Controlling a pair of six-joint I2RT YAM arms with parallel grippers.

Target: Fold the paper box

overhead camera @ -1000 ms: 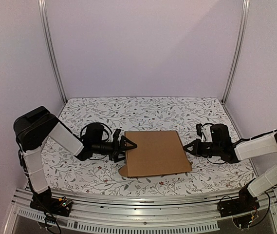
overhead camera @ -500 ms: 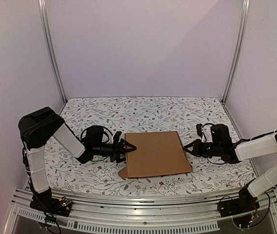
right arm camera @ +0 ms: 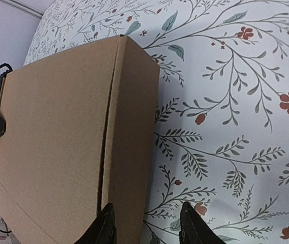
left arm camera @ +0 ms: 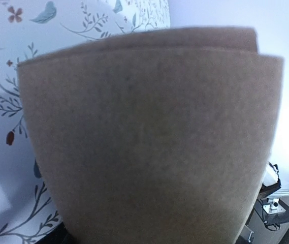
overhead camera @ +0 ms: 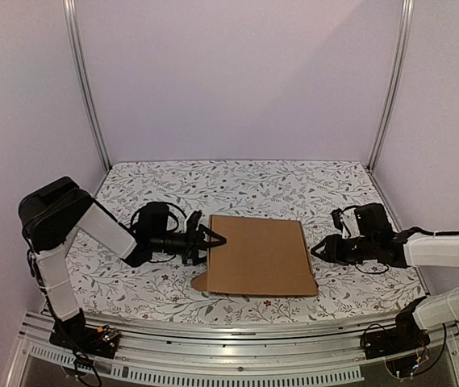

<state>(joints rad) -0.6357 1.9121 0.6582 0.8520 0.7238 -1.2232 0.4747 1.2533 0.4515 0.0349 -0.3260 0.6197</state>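
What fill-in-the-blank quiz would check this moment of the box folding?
1. The box is made of brown ___.
2. In the top view, the left tool sits at the box's ___ edge.
3. The right tool is ___, not shut.
4. The cloth under the box has a ___ print.
Missing words: cardboard; left; open; floral.

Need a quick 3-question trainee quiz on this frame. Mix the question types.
1. True or false: the paper box is a flat, unfolded sheet.
2. The right gripper has its jaws: A) apart, B) clamped on the box, C) out of view.
3. What pattern is on the table?

Key: 1 false, it is folded into a shallow box. 2 A. 3 floral, with leaves and small flowers.
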